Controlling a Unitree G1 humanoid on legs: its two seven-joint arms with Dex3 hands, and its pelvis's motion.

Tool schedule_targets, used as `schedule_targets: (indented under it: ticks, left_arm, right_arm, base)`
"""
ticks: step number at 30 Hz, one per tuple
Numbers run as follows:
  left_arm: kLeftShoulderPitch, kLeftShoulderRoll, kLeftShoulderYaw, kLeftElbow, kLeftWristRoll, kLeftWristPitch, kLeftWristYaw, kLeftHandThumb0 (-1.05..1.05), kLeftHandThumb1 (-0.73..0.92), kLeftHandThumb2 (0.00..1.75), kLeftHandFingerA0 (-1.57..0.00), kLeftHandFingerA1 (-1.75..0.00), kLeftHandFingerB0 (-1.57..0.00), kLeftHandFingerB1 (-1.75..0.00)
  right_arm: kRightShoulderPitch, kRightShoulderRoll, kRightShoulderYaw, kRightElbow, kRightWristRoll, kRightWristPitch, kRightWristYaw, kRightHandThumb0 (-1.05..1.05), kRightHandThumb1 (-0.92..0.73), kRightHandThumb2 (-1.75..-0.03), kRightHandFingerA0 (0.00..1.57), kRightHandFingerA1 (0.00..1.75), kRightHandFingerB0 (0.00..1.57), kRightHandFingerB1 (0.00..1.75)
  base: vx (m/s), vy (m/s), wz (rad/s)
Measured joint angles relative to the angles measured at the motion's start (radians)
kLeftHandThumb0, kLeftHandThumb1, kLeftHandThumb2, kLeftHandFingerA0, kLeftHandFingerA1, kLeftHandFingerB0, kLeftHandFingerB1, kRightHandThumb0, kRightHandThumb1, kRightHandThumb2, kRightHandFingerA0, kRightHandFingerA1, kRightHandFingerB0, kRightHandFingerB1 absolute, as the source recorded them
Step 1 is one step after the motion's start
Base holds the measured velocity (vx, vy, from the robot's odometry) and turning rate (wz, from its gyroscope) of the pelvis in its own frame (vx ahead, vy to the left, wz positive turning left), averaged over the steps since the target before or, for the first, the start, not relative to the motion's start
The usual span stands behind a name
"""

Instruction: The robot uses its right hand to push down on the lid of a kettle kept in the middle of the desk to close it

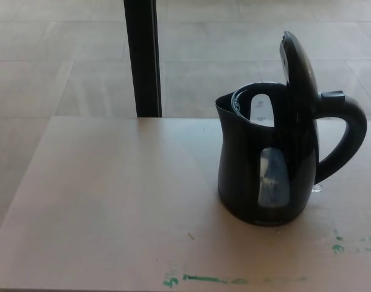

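Pale wooden desk (100,201), seen from my head camera, with light tiled floor (234,55) beyond its far edge.

Item 1: kettle (258,176), black, upright, standing on the desk right of the picture's centre. I note a translucent water window (273,177) on the side facing me, the spout (225,109) pointing toward picture left, and the curved handle (346,137) on picture right.

Item 2: lid (298,64), black, standing open. It is hinged at the handle side and tilted nearly upright above the kettle's mouth, so I can see part of the inner wall with faint level markings.

Item 3: button (332,96), a small dark block at the top of the handle, just beside the base of the lid.

Item 4: green marks (216,280), smeared along the desk's near edge, with a few more at the right edge.

Item 5: dark vertical post (143,58), standing behind the desk at its far edge, left of the kettle and well apart from it.

Hands: neither of the robot's hands shows from my view, so I cannot tell how their fingers stand.
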Motion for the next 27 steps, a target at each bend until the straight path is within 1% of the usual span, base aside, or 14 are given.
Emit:
schedule_targets:
  ticks: [4,5,7,8,11,12,15,16,18,19,24,25,26,27]
  left_arm:
    - [-0.011,0.012,0.046,0.021,-0.032,-0.006,-0.032,-0.68,0.76,0.63,-0.46,-0.45,-0.35,-0.36]
    - [-0.014,0.015,0.051,0.029,-0.040,-0.010,-0.039,-0.68,0.75,0.63,-0.46,-0.46,-0.37,-0.37]
    - [-0.017,0.018,0.056,0.037,-0.050,-0.016,-0.051,-0.69,0.74,0.62,-0.46,-0.46,-0.37,-0.37]
    - [-0.017,0.018,0.059,0.040,-0.055,-0.020,-0.059,-0.69,0.73,0.62,-0.44,-0.47,-0.36,-0.37]
    - [-0.019,0.021,0.070,0.048,-0.072,-0.026,-0.078,-0.68,0.74,0.62,-0.46,-0.47,-0.33,-0.36]
    - [-0.020,0.022,0.073,0.050,-0.076,-0.027,-0.082,-0.68,0.74,0.62,-0.47,-0.47,-0.33,-0.36]
    - [-0.023,0.024,0.076,0.052,-0.089,-0.029,-0.095,-0.68,0.75,0.63,-0.45,-0.47,-0.34,-0.36]
    - [-0.024,0.024,0.075,0.053,-0.092,-0.030,-0.099,-0.69,0.73,0.62,-0.45,-0.46,-0.35,-0.36]
    - [-0.025,0.026,0.075,0.060,-0.094,-0.033,-0.103,-0.69,0.73,0.62,-0.46,-0.46,-0.36,-0.36]
    - [-0.026,0.027,0.074,0.064,-0.095,-0.033,-0.104,-0.69,0.73,0.62,-0.47,-0.46,-0.36,-0.36]
    - [-0.028,0.030,0.070,0.069,-0.098,-0.037,-0.111,-0.69,0.74,0.62,-0.47,-0.47,-0.35,-0.36]
    - [-0.028,0.031,0.068,0.069,-0.099,-0.038,-0.112,-0.70,0.74,0.62,-0.45,-0.46,-0.34,-0.35]
    - [-0.027,0.032,0.068,0.070,-0.099,-0.038,-0.113,-0.68,0.74,0.63,-0.47,-0.45,-0.35,-0.36]
    - [-0.027,0.033,0.067,0.072,-0.100,-0.039,-0.114,-0.68,0.74,0.62,-0.48,-0.46,-0.36,-0.36]
  right_arm:
    - [-0.001,-0.005,-0.063,-0.088,0.050,0.005,0.016,-0.78,-0.60,-0.98,0.16,0.57,0.06,0.49]
    - [-0.009,-0.006,-0.081,-0.117,0.065,0.009,0.018,-0.81,-0.76,-0.63,0.20,0.54,0.10,0.45]
    - [-0.031,-0.011,-0.112,-0.164,0.090,0.016,0.017,-0.79,-0.78,-0.64,0.20,0.54,0.10,0.42]
    - [-0.051,-0.016,-0.131,-0.196,0.106,0.027,0.014,-0.78,-0.64,-1.01,0.18,0.59,0.04,0.46]
    - [-0.128,-0.062,-0.166,-0.266,0.133,0.058,0.000,-0.73,-0.64,-0.97,0.18,0.53,0.06,0.41]
    - [-0.154,-0.079,-0.172,-0.285,0.139,0.067,-0.007,-0.36,-0.52,-1.08,0.01,0.51,0.00,0.50]
    - [-0.266,-0.141,-0.190,-0.334,0.168,0.107,-0.018,-0.69,-0.63,-0.89,0.16,0.46,0.09,0.39]
    - [-0.309,-0.161,-0.193,-0.341,0.178,0.123,-0.022,-0.35,-0.56,-1.08,0.01,0.50,0.00,0.49]
    - [-0.369,-0.191,-0.189,-0.366,0.194,0.148,-0.021,-0.34,-0.60,-1.11,0.01,0.50,0.00,0.50]
    - [-0.393,-0.206,-0.184,-0.382,0.203,0.160,-0.015,-0.62,-0.82,-0.65,0.22,0.41,0.13,0.25]
    - [-0.535,-0.273,-0.092,-0.451,0.221,0.218,-0.005,-0.72,-0.66,-1.01,0.22,0.55,0.08,0.44]
    - [-0.555,-0.291,-0.063,-0.458,0.215,0.226,-0.001,-0.74,-0.81,-0.65,0.23,0.49,0.17,0.34]
    - [-0.576,-0.311,-0.031,-0.465,0.210,0.233,0.007,-0.77,-0.61,-0.97,0.20,0.56,0.16,0.46]
    - [-0.599,-0.323,-0.006,-0.468,0.207,0.237,0.013,-0.78,-0.79,-0.65,0.24,0.47,0.19,0.32]
  base:
    - [0.00,0.000,0.00]
    - [0.00,0.000,0.00]
    - [0.00,0.000,0.00]
    - [0.00,0.000,0.00]
    - [0.00,0.000,0.00]
    - [0.00,0.000,0.00]
    - [0.00,0.000,0.00]
    - [0.00,0.000,0.00]
    - [0.00,0.000,0.00]
    - [0.00,0.000,0.00]
    - [0.00,0.000,0.00]
    - [0.00,0.000,0.00]
    - [0.00,0.000,0.00]
    - [0.00,0.000,0.00]
